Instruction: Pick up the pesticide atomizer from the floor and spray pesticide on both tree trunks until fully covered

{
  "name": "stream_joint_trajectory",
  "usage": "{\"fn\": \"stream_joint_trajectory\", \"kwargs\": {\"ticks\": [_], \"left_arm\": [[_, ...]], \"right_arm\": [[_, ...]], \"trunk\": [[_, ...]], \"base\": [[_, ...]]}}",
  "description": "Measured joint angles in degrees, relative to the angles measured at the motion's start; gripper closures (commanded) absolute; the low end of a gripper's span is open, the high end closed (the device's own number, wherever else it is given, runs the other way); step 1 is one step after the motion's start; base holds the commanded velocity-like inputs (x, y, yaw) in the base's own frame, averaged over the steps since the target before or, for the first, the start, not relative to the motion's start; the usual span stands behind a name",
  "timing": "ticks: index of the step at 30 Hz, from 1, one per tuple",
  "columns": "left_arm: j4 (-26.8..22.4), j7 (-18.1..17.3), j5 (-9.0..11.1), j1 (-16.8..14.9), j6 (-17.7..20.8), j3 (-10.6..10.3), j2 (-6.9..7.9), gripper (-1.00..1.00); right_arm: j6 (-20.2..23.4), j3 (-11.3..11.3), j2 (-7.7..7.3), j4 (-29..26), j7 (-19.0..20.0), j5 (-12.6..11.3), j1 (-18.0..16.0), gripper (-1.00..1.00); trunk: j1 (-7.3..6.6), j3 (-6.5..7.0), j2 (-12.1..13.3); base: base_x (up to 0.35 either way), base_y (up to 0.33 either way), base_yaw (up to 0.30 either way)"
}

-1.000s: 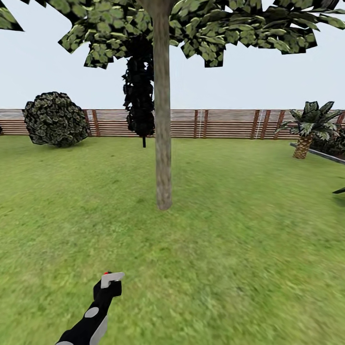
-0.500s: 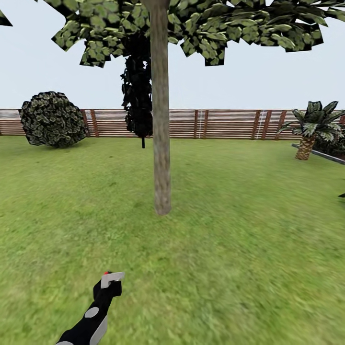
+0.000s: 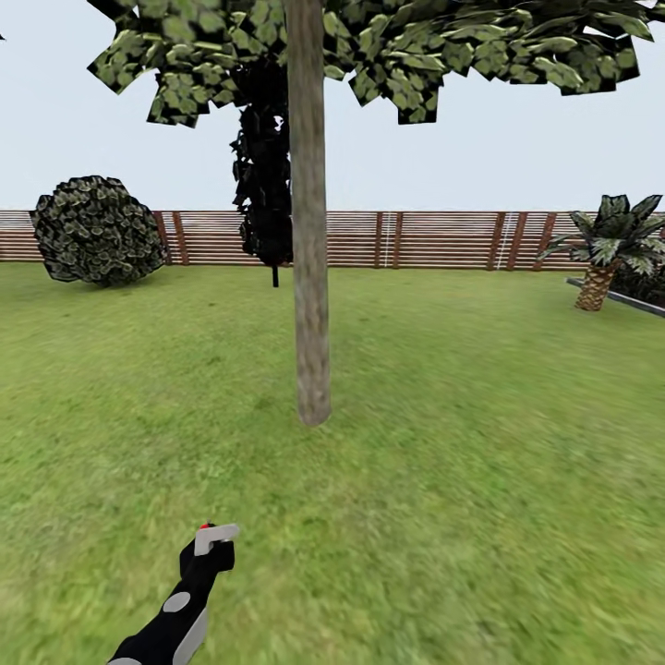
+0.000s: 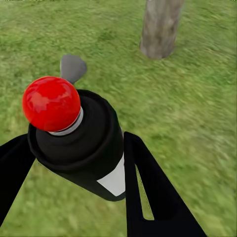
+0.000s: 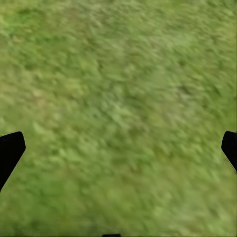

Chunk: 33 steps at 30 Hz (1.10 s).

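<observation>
A tree trunk (image 3: 310, 277) of mottled grey-brown bark rises from the lawn straight ahead, under a flat canopy (image 3: 388, 46) of blocky green leaves. Its base also appears as the trunk (image 4: 159, 27) beyond the bottle in the left wrist view. My left gripper (image 3: 209, 554) is low at the left, shut on the pesticide atomizer (image 4: 81, 140), a dark bottle with a white label, a red cap and a pale trigger head (image 3: 216, 536). Black fingers (image 4: 148, 192) flank the bottle. My right gripper (image 5: 118, 148) hangs open over bare grass. No white specks show on the bark.
A brown slat fence (image 3: 416, 238) closes the lawn at the back. A round dark bush (image 3: 97, 231) stands at the far left, a narrow dark cypress (image 3: 263, 185) behind the trunk, and a low palm (image 3: 605, 249) by a raised edge at the right.
The whole view has moved forward: the trunk looks larger and nearer, its base lower in the picture. My left gripper holds the atomizer in the same pose.
</observation>
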Motion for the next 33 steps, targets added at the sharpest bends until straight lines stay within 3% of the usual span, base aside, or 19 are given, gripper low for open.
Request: {"fn": "stream_joint_trajectory", "kwargs": {"ticks": [6,20,24,25,28,29,31,33], "left_arm": [[0.0,0.0,-0.1,0.0,-0.1,0.1,0.05,1.00],[-0.3,0.4,0.1,0.0,-1.4,0.3,0.08,1.00],[-0.1,0.1,0.1,0.0,-2.1,0.0,0.12,1.00],[0.0,-0.1,0.0,0.0,-2.0,-0.1,0.12,1.00],[-0.1,-1.3,0.0,0.0,-0.7,-0.3,0.13,1.00],[-0.3,-3.3,0.0,0.0,1.3,-0.4,0.15,1.00],[-1.6,-7.7,0.0,0.0,5.6,-0.6,0.27,1.00],[-3.2,-10.9,0.0,0.0,8.3,-0.6,0.42,1.00]], "right_arm": [[-0.1,0.1,-0.28,-0.2,0.0,0.0,0.0,-1.00],[-0.2,0.2,-0.90,-0.5,-0.3,0.3,0.0,-1.00],[0.8,0.1,-3.96,-4.6,-0.2,0.3,-0.7,-1.00],[3.6,0.1,-5.21,-7.5,-0.1,0.2,-2.0,-1.00],[12.1,0.2,-7.08,-11.1,0.8,0.2,-6.2,-1.00],[18.4,0.2,-8.15,-11.9,2.1,0.2,-9.8,-1.00],[25.0,0.4,-9.70,-11.4,5.6,0.3,-17.3,-1.00],[27.5,0.4,-10.78,-10.8,9.2,0.3,-21.5,-1.00]], "trunk": [[0.03,0.00,0.0],[0.03,0.00,0.0],[0.04,0.01,0.0],[0.04,0.01,0.0],[0.04,0.02,0.0],[0.04,0.00,0.0],[0.04,0.01,0.0],[0.04,0.02,0.0]], "base": [[0.194,-0.050,0.000],[0.009,-0.002,0.000],[0.000,0.000,0.000],[0.000,0.000,0.000],[0.000,0.000,0.000],[0.000,0.000,0.000],[0.000,0.000,0.000],[0.000,0.000,0.000]]}}
